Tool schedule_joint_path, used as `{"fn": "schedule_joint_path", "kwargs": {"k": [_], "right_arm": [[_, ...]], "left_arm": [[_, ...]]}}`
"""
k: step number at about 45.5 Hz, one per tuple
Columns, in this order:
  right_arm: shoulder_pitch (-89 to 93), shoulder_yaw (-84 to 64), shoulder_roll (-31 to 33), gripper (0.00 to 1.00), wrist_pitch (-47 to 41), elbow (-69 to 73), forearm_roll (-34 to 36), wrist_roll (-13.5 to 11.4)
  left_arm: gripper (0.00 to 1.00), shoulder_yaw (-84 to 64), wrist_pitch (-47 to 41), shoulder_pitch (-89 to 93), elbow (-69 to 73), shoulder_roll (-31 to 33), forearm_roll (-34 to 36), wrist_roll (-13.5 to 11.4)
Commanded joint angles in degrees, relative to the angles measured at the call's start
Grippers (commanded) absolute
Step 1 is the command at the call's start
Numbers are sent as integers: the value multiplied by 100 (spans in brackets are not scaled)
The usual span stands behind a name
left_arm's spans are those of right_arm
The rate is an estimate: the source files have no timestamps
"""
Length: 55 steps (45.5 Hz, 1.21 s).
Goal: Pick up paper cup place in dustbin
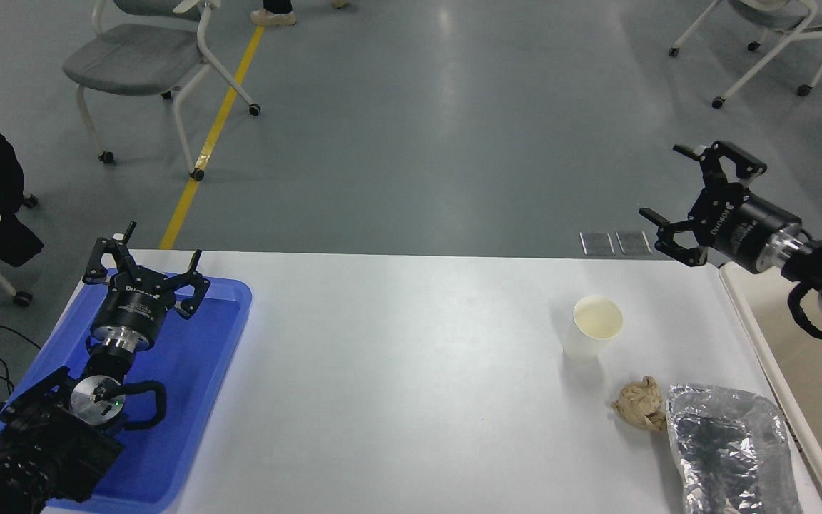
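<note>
Cup waits left of your raised claw.
Your right gripper [693,196], jaws apart and empty, hangs above-right of the upright white tapered paper cup [591,328]; approach leftward.

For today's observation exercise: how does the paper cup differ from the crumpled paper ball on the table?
The paper cup is white, smooth and stands upright with its mouth open; the crumpled paper ball is tan, wrinkled and shapeless. The cup is taller; the ball lies low, nearer the camera. Both rest untouched on the white table.
</note>
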State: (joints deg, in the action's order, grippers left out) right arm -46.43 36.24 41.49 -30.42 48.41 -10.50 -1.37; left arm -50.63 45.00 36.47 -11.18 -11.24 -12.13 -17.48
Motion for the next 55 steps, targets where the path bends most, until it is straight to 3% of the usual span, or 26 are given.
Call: {"fn": "schedule_joint_path", "kwargs": {"k": [1,13,22,34,40,49,55], "right_arm": [[-1604,-2522,1062,100,-17,924,-646,-109],[-4715,-6952,1169,100,-17,2075,-1428,-109],[-6921,-9766,343,100,-17,3208,-1780,-92],[-8645,-11218,-993,100,-210,4413,-1710,-65],[-9137,-11306,-1380,100,-623,4765,-1096,-65],[-9577,-11315,-1837,100,-1168,4932,459,-74],[-9718,-11306,-1908,100,-1335,4994,856,-83]], "left_arm": [[100,0,0,9,-15,8,0,-1],[100,0,0,9,2,8,0,-1],[100,0,0,9,-15,-1,0,-1],[100,0,0,0,2,-10,0,-1],[100,-9,0,0,2,-10,0,-1],[100,-9,0,-9,2,-10,0,-1],[100,-9,0,-9,2,-10,0,-1]]}}
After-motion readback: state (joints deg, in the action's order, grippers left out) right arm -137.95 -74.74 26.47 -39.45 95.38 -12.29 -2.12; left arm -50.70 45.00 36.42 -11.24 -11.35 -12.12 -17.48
